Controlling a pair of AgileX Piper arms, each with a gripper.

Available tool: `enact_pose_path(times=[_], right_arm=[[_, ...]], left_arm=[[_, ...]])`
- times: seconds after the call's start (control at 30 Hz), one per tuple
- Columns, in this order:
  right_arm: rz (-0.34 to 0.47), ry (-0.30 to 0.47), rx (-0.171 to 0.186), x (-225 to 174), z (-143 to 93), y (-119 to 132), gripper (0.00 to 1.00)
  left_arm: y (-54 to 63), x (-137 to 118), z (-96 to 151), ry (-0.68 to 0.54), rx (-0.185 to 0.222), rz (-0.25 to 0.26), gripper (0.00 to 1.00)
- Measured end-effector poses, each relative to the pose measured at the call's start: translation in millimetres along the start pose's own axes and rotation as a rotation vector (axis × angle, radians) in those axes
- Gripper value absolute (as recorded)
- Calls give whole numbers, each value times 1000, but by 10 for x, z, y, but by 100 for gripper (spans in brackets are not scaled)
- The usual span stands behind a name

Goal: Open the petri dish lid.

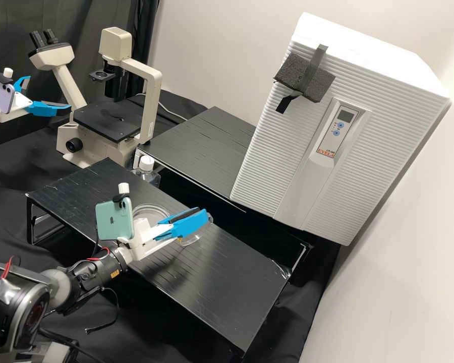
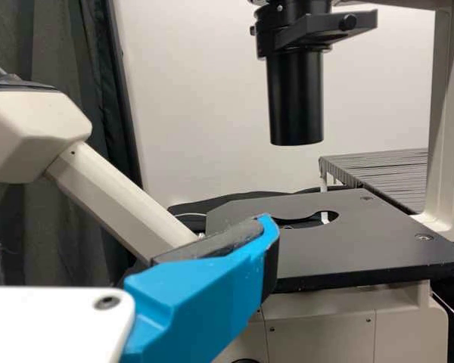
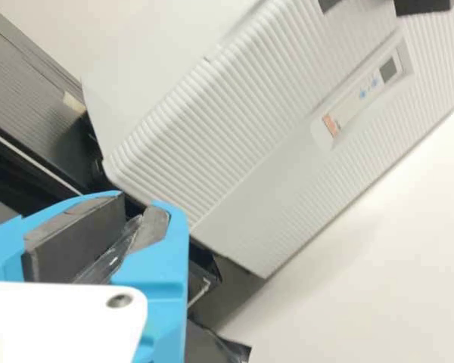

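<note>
- High view: the right gripper [image 1: 205, 213] pinches the clear lid [image 1: 191, 241], beside the petri dish [image 1: 149, 205] on the black stand [image 1: 237, 287]; the left gripper [image 1: 48, 93] has its fingers spread.
- Left wrist view: one blue finger before the microscope stage [image 2: 363, 246].
- Right wrist view: clear plastic between dark pads [image 3: 79, 234], white cabinet [image 3: 242, 128] beyond.

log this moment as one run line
right gripper: shut on lid | dish: on black table | left gripper: open, near microscope

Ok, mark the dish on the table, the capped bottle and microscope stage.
Dish [image 1: 151, 212]: high view, its middle.
Capped bottle [image 1: 146, 163]: high view, white cap.
Microscope stage [image 2: 363, 242]: left wrist view, flat black top.
</note>
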Motion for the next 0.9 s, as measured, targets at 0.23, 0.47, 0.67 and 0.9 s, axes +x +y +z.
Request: enact_pose_path(times=[0.23,0.47,0.67,0.9], right_arm=[[0,0,0,0,0,0,100],[8,11,9,-10,-13,18,100],[20,39,24,-32,-46,46,100],[20,25,27,-22,-22,43,100]], left_arm=[[0,0,0,0,0,0,100],[0,0,0,0,0,0,100],[0,0,0,0,0,0,100],[0,0,0,0,0,0,100]])
